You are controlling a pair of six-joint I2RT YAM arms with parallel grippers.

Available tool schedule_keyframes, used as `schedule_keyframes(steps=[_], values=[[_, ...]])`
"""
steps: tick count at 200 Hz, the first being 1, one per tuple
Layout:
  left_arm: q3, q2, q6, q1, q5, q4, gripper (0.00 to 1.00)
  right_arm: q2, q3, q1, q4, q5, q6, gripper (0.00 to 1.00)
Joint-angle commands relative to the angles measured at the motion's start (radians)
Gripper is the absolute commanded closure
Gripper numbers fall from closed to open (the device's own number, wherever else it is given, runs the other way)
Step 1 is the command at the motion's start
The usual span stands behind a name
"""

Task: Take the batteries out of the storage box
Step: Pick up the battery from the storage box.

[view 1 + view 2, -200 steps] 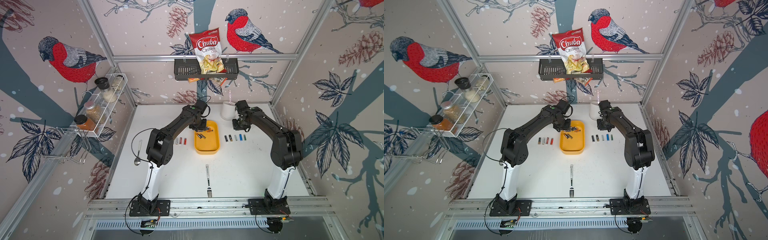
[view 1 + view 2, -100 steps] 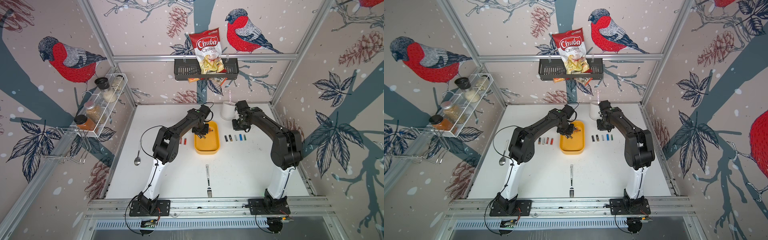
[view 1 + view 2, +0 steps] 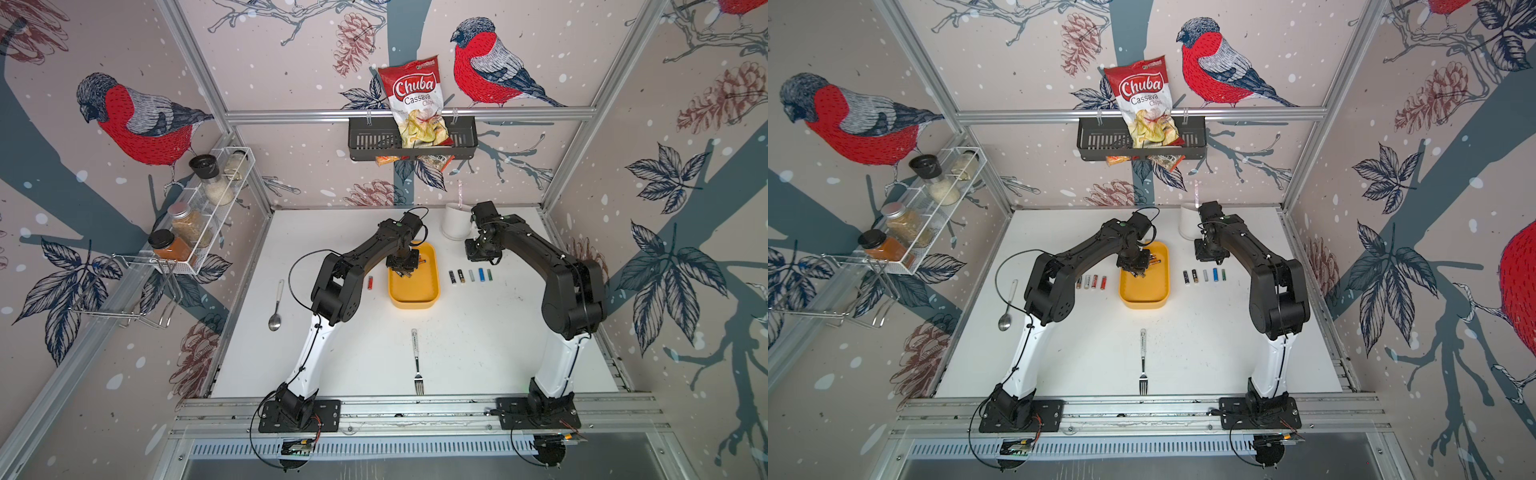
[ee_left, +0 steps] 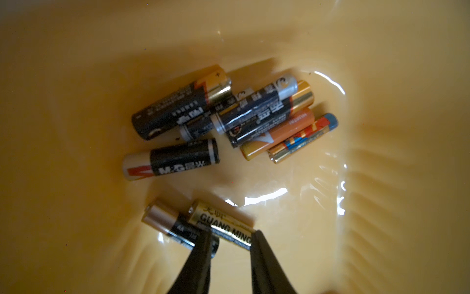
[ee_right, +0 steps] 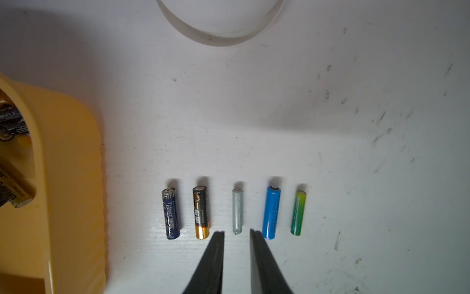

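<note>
While still emptying box (image 3: 415, 291), lowering open left gripper around gold battery (image 4: 221, 221) inside it; holding right gripper (image 5: 236, 231) parted, empty, over right row (image 5: 237, 211). Next: pinch it, lift straight up, clear rim, lay by left row (image 3: 1091, 282). Since a second ago, swung left elbow (image 3: 332, 291) inward; kept right arm (image 3: 540, 257) put.

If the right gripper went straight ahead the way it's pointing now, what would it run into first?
Most likely the grey battery: the right gripper points at its near end, its fingers spaced either side of it. Depth is unclear, so it may touch the white table just short of it.
</note>
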Motion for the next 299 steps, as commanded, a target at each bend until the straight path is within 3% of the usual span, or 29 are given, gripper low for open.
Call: schedule_keyframes(steps=[1,139,224,299], values=[[-0.002,-0.001,0.000,-0.001,-0.010,-0.010,0.69,-0.010,-0.001,-0.002,0.006,-0.007,-0.011,0.75],[0.023,0.036,0.006,-0.001,-0.024,-0.023,0.67,-0.009,-0.004,-0.013,0.007,-0.016,-0.019,0.75],[0.028,0.043,0.010,-0.001,-0.013,-0.021,0.78,-0.011,0.001,-0.008,0.005,-0.018,-0.014,0.75],[0.029,0.002,0.013,0.001,0.011,-0.010,0.80,-0.003,0.027,0.018,0.000,-0.020,-0.002,0.75]])
